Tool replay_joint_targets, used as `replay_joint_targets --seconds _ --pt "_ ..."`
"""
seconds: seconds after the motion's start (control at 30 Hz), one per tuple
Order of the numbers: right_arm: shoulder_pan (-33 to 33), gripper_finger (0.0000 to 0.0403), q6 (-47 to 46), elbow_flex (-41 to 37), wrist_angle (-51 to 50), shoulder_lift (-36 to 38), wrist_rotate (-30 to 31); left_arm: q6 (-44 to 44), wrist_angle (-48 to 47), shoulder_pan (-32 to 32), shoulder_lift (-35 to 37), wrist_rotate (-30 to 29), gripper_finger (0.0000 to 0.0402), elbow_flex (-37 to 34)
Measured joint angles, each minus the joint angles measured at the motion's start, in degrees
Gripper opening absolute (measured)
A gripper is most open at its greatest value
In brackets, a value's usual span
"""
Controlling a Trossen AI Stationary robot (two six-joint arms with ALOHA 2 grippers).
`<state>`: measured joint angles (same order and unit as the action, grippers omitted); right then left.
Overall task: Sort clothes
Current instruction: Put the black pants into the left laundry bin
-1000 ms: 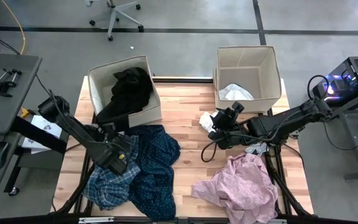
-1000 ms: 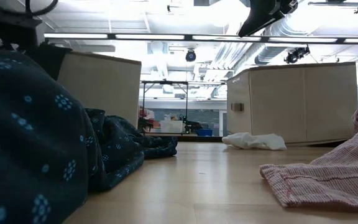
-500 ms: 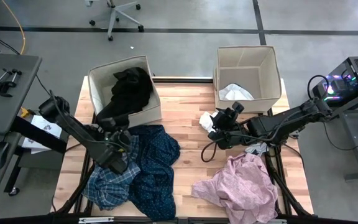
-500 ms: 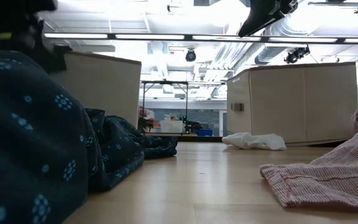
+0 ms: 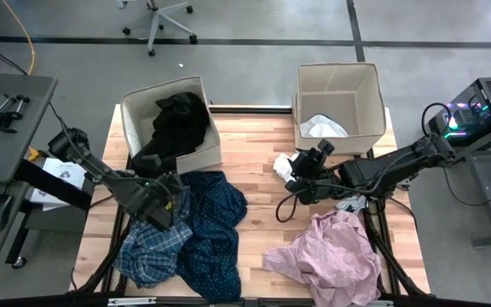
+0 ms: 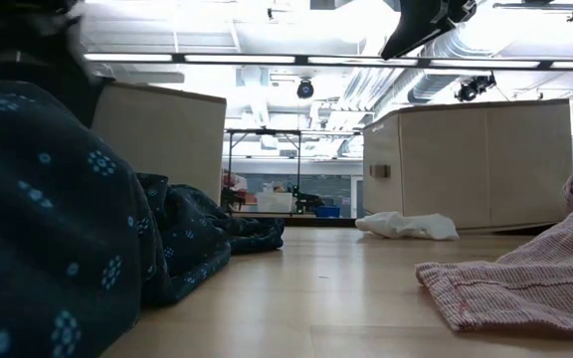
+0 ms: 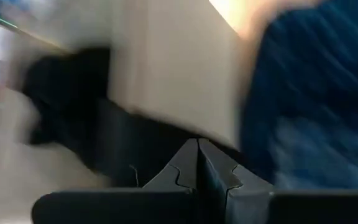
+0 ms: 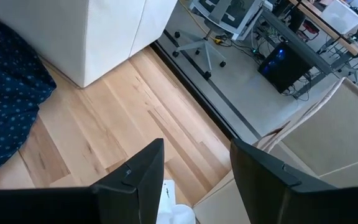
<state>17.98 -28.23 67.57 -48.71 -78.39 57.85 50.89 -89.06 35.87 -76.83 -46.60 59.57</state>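
The left gripper (image 5: 162, 207) is clenched tight with nothing visibly between its fingers. It sits just in front of the left box (image 5: 140, 113), over the near edge of the clothes pile. A black garment (image 5: 176, 126) spills over that box's front wall, close ahead of the jaws. Beneath and beside them lie the plaid shirt (image 5: 147, 250) and the navy patterned shirt (image 5: 211, 223), overlapping. All are soft, light and limp; they will sag and drag neighbours along, so a raised fold or bunched ridge looks like the best place to pinch.

The right gripper (image 5: 298, 181) hangs with its jaws parted and empty, before the right box (image 5: 337, 81). A small white piece (image 5: 283, 163) lies just beside the jaws, and the pink garment (image 5: 331, 256) is crumpled nearer the table's front edge. Another white item (image 5: 322, 127) lies in the right box.
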Motion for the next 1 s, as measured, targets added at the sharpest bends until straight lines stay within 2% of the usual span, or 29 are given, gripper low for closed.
replay_joint_targets --seconds 0.1,0.2,0.37,0.53,0.67,0.8,0.9,1.0 --pt "0.0 0.0172 0.0 0.0 0.0 0.0 0.0 0.3 3.0 2.4 0.0 10.7 0.0 -1.2" --pt "0.0 0.0172 0.0 0.0 0.0 0.0 0.0 9.1 7.0 5.8 0.0 12.4 0.0 -4.6" --pt "0.0 0.0172 0.1 0.0 0.0 0.0 0.0 30.3 11.9 12.2 0.0 5.9 0.0013 -12.1" --pt "0.0 0.0172 0.2 0.0 -0.1 0.0 -0.2 46.6 12.4 15.9 0.0 3.9 0.0074 -17.6" --pt "0.0 0.0172 0.2 0.0 0.0 0.0 -0.3 51.3 12.4 18.0 0.0 1.9 0.014 -20.7" --pt "0.0 0.0172 0.2 0.0 0.0 0.0 -0.3 55.6 11.9 19.5 0.0 -8.7 0.0198 -23.2" --pt "0.0 0.0172 0.1 0.0 0.0 0.0 -0.3 60.2 10.7 19.6 0.0 -14.1 0.0224 -25.2" --pt "0.0 0.0172 0.1 0.0 0.0 0.0 -0.2 64.9 10.2 19.6 0.0 -18.0 0.0233 -26.8"
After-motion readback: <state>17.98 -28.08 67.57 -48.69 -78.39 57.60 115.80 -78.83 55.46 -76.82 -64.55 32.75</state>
